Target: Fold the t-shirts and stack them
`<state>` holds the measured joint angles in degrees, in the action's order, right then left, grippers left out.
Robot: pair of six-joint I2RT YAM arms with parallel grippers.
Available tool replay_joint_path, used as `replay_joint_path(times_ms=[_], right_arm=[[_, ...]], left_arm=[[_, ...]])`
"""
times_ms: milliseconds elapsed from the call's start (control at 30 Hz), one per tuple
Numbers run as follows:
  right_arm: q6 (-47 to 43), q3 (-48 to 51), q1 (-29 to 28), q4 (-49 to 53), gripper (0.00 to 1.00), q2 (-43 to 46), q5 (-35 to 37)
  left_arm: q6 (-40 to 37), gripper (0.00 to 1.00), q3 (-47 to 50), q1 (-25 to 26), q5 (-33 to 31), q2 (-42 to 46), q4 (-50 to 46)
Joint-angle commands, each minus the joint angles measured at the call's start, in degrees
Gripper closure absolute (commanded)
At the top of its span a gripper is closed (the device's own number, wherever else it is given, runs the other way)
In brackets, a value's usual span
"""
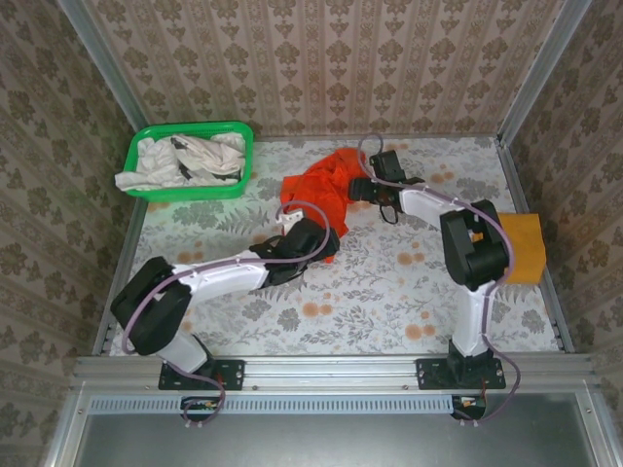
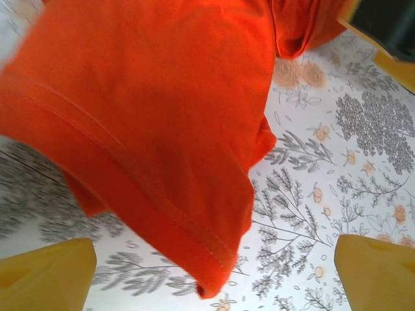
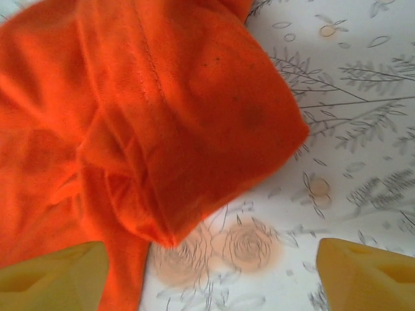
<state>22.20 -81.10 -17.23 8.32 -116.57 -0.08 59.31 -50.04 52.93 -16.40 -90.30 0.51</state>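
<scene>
Your floral-print table (image 1: 389,292) carries the bright orange-red t-shirt (image 1: 321,190), which lies crumpled toward the far side between the two arms. The green basket (image 1: 195,192) sits at the far left corner, heaped with off-white t-shirts (image 1: 185,158). A mustard yellow t-shirt (image 1: 526,248), a squared block partly behind the right arm, rests at the table's right edge. Your left gripper (image 2: 214,275) hovers at the orange-red shirt's near hem, its fingers spread wide and clamping nothing. Your right gripper (image 3: 214,275) stands equally wide over a rolled fold on the shirt's far side, gripping nothing.
</scene>
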Motion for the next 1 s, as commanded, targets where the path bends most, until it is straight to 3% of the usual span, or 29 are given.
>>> replay_joint_path(times_ms=[0,133,233,300,367,433,733,967], right_arm=[[0.5,-7.0,-0.7,5.7,0.23,-5.1,0.2],[1.7,-12.4,-1.0,7.8,0.40,-9.5,0.1],[1.3,-14.5,-0.8,8.9,0.59,-11.3,-0.1],[0.9,-14.8,-0.5,9.2,0.77,-11.4,-0.2],[0.7,-13.9,-0.3,8.7,0.96,-10.2,0.1],[0.7,-12.7,0.2,8.0,1.00,-7.9,0.1],[1.5,0.5,5.2,1.9,1.00,10.8,-2.8],[2.4,11.2,9.7,0.5,1.00,31.0,-3.7]], left_arm=[[5.8,0.08,-2.3,0.9,2.8,-4.1,4.4],[7.3,0.16,-2.9,0.8,4.3,-7.3,5.1],[7.2,0.31,-4.0,0.1,5.1,-8.7,4.8],[7.5,0.51,-4.0,-0.9,5.7,-9.2,5.2],[7.4,0.78,-3.7,-1.7,6.1,-8.9,5.4],[6.6,0.98,-3.3,-2.5,6.2,-8.3,5.3],[-3.8,1.00,-0.6,-10.2,6.6,2.4,1.5],[-18.2,1.00,-5.8,-18.3,6.4,16.0,-9.8]])
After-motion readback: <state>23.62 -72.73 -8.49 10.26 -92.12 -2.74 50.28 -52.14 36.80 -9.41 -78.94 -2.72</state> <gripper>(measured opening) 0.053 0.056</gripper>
